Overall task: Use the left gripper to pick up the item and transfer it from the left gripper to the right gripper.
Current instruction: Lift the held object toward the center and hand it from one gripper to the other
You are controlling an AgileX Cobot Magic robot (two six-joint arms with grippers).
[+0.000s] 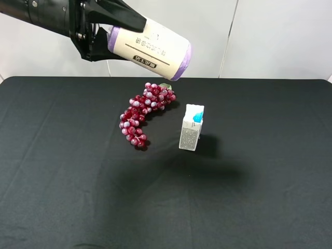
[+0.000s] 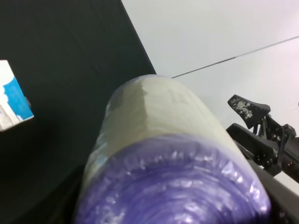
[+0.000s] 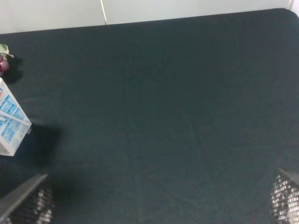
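The item (image 1: 153, 49) is a cream-labelled roll with lilac ends. My left gripper (image 1: 123, 37) is shut on its left end and holds it high above the table's back edge, tilted down to the right. In the left wrist view the roll (image 2: 163, 149) fills the lower middle of the frame, purple end nearest. My right gripper (image 3: 156, 203) is open and empty over the black table, only its fingertips (image 3: 28, 200) showing at the frame's corners. It is out of the exterior view. A black open claw (image 2: 254, 128), apparently the right gripper, shows beyond the roll, apart from it.
A red grape bunch (image 1: 145, 114) lies mid-table. A white-and-grey carton with a blue top (image 1: 192, 127) stands to its right and also shows in the wrist views (image 2: 11, 100) (image 3: 11, 126). The black tablecloth (image 1: 270, 181) covers the table; a white wall is behind.
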